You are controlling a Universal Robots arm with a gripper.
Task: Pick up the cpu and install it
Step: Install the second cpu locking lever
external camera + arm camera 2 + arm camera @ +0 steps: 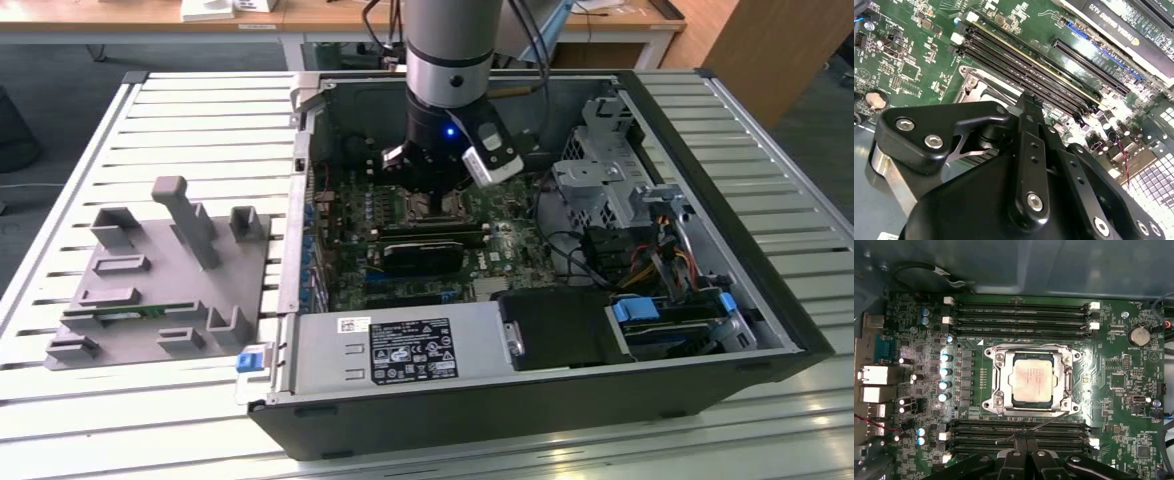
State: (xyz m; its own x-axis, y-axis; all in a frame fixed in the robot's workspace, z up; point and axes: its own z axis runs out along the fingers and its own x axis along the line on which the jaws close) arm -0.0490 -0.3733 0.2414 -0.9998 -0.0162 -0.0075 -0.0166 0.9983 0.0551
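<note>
The cpu (1032, 378), a square chip with a pale silver top, lies flat inside the metal socket frame (995, 381) on the green motherboard (1119, 390). A thin lever wire (1054, 418) slants across the frame's near edge. My gripper (1027, 449) hovers above the board just off that edge, apart from the chip, fingers shut together with nothing between them. In the exterior view the gripper (434, 198) hangs inside the open computer case (747, 300), over the socket area. In the second wrist view the black finger linkage (1026, 150) covers most of the socket frame (976, 86).
Black memory slots (1021, 317) run on both sides of the socket. A graphics card (427, 250), power supply (400, 350), drive cage (607, 180) and cables (587, 260) crowd the case. On the slatted table stands a grey fixture (174, 260) holding a green memory stick (127, 313).
</note>
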